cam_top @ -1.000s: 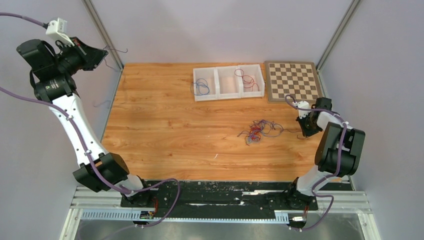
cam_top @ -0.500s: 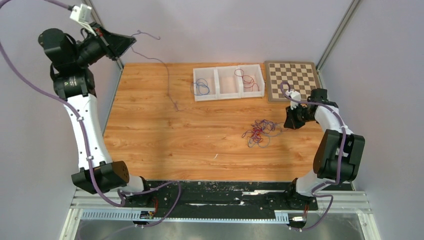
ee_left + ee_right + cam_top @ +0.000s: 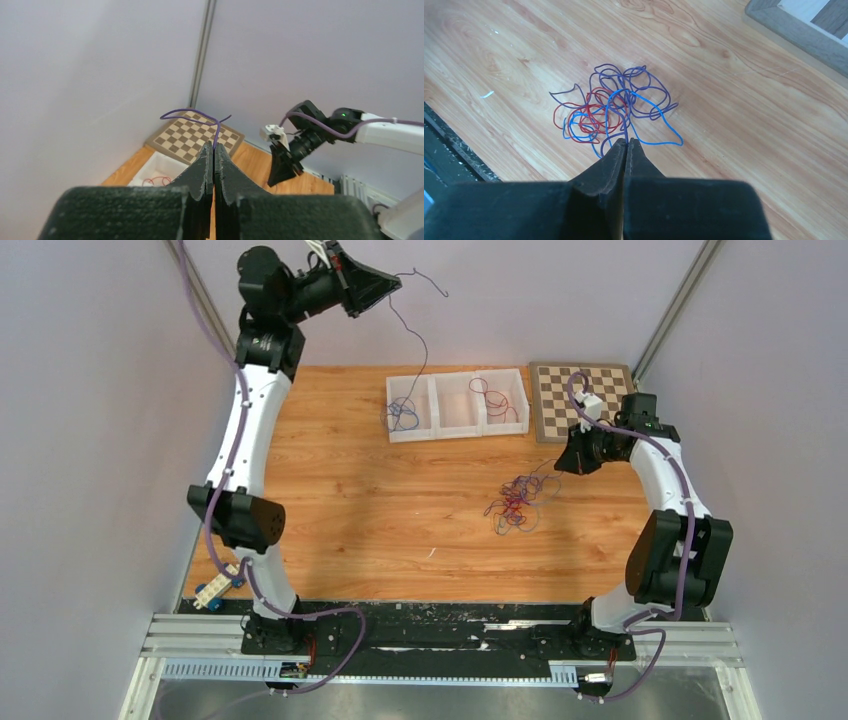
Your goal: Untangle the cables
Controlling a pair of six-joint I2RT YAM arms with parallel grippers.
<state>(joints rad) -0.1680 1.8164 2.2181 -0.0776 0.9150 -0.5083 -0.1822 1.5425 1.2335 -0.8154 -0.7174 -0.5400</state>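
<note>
A tangle of blue, red and dark purple cables (image 3: 515, 502) lies on the wooden table right of centre; the right wrist view shows it (image 3: 609, 107) close up. My right gripper (image 3: 558, 465) sits at the tangle's right edge, shut (image 3: 626, 141) on a dark purple strand that leads out of it. My left gripper (image 3: 398, 280) is raised high over the back of the table. It is shut (image 3: 214, 146) on a single purple cable (image 3: 420, 345), which dangles down towards the white tray's left compartment. The cable's top end curls above the tips (image 3: 192, 111).
A white three-compartment tray (image 3: 458, 430) stands at the back, with a blue cable (image 3: 403, 416) in its left bin and a red one (image 3: 496, 398) in its right bin. A chessboard (image 3: 585, 400) lies to its right. Grey walls enclose the table.
My left arm has swung from the far left to above the tray, carrying the purple cable. My right gripper has moved up and left along the tangle's edge.
</note>
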